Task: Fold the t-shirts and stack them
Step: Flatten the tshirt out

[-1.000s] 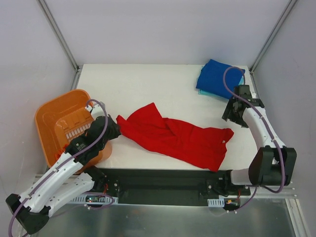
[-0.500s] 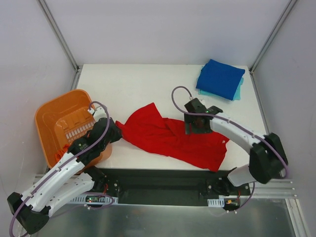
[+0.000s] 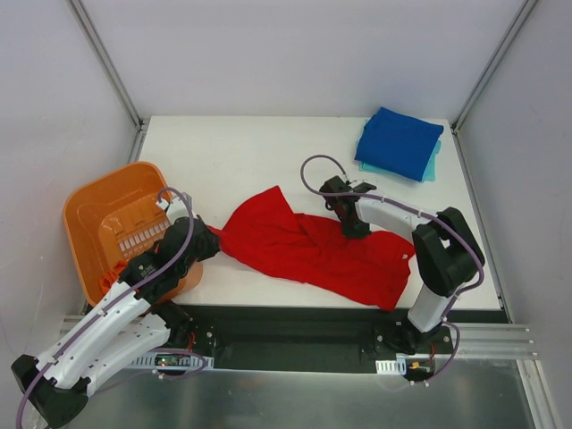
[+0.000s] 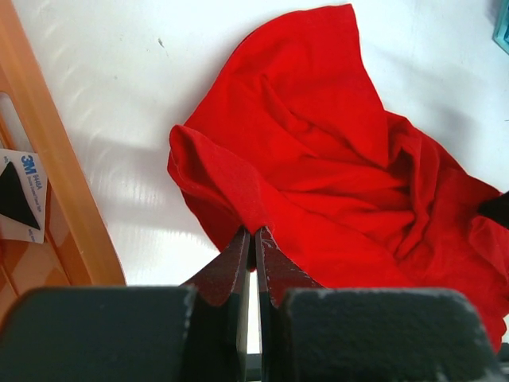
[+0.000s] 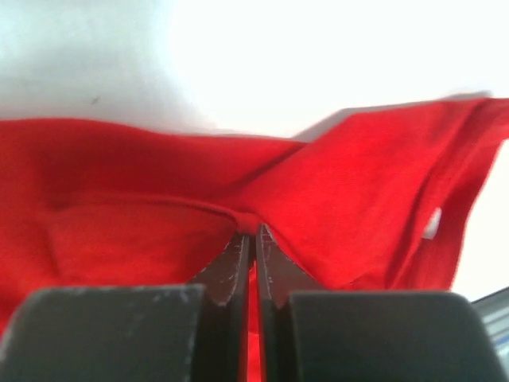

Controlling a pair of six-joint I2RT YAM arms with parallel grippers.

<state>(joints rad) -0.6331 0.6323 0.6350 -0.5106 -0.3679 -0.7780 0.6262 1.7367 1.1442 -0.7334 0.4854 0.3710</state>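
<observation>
Red t-shirt (image 3: pixel 295 246) crumpled | left jaws pinch its left edge | right jaws pinch its far edge

Top view: bright, even, diffuse light from above. Sharp throughout, with short soft shadows under the arms. The white surface (image 3: pixel 268 152) is close to clipping.
Left wrist view: red t-shirt (image 4: pixel 318 183) in focus, with a soft grey shadow on its left. The near foreground at the bottom edge is blurred.
Right wrist view: surface blown out to white at the top. Cloth soft, right edge smeared.

Crumpled red t-shirt (image 3: pixel 313 252); folded blue t-shirt (image 3: pixel 399 141)
</observation>
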